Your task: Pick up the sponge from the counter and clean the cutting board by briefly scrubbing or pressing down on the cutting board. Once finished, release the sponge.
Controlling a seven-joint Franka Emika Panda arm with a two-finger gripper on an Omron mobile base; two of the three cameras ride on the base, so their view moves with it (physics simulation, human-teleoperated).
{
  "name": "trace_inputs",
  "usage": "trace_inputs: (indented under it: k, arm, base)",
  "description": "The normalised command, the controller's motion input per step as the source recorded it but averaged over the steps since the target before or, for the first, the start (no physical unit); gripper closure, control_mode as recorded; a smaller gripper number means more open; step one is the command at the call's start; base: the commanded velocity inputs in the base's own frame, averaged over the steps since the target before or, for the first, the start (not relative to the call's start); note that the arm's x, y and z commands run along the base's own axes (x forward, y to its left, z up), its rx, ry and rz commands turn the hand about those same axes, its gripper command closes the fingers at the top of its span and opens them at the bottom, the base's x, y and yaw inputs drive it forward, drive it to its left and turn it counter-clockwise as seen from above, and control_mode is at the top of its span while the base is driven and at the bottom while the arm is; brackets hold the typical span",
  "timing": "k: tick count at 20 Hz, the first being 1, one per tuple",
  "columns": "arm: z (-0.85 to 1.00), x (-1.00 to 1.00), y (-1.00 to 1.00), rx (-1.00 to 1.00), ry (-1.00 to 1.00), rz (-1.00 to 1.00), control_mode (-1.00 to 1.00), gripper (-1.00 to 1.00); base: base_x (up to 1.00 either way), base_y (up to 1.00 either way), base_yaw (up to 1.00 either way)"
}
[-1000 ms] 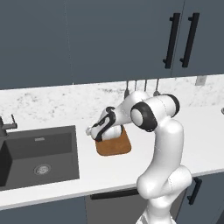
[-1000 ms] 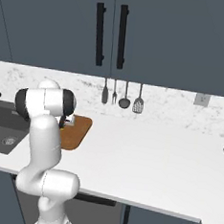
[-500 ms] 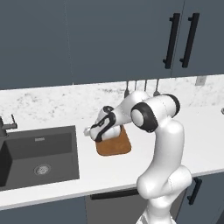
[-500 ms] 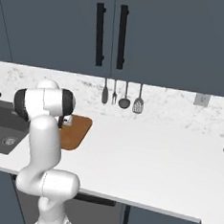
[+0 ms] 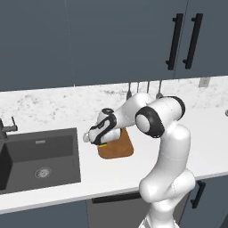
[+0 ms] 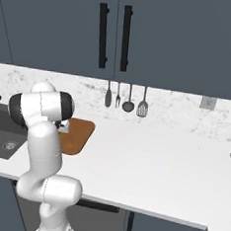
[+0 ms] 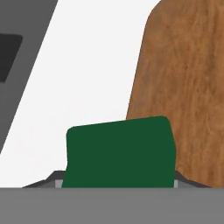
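1. The end effector [image 5: 99, 141] is seen in the left base view at the far-left part of the cutting board [image 5: 118, 147], pointing down toward about 7 o'clock.
2. The sponge [image 7: 120, 151] is held between the fingers of the end effector; in the hand view its dark green face is seen at 6 o'clock, flanked on both sides by the finger tips.
3. In the left base view a sliver of the sponge's yellow layer is visible just under the hand, at the board's left edge.
4. In the hand view the sponge lies partly in front of the brown board and partly in front of the white worktop [image 7: 87, 78]; whether it touches either surface cannot be told.
5. The cutting board lies flat on the worktop, just right of the dark sink [image 5: 38, 158], with a strip of white surface between them.
6. In the right base view the board [image 6: 78, 134] is partly hidden behind the arm's upper joint.
7. Four utensils [image 6: 126, 99] hang on the backsplash at about 1 o'clock from the board.
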Motion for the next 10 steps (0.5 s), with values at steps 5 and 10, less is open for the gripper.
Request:
trace_inputs:
  k: [5, 10]
  arm:
    - [-0.64, -0.94, -0.31, 0.00, -0.04, 0.07, -1.00, 1.00]
    - [-0.43, -1.00, -0.30, 0.00, -0.09, 0.05, -1.00, 1.00]
  base:
    - [0.00, 0.00, 0.00]
    - [0.00, 0.00, 0.00]
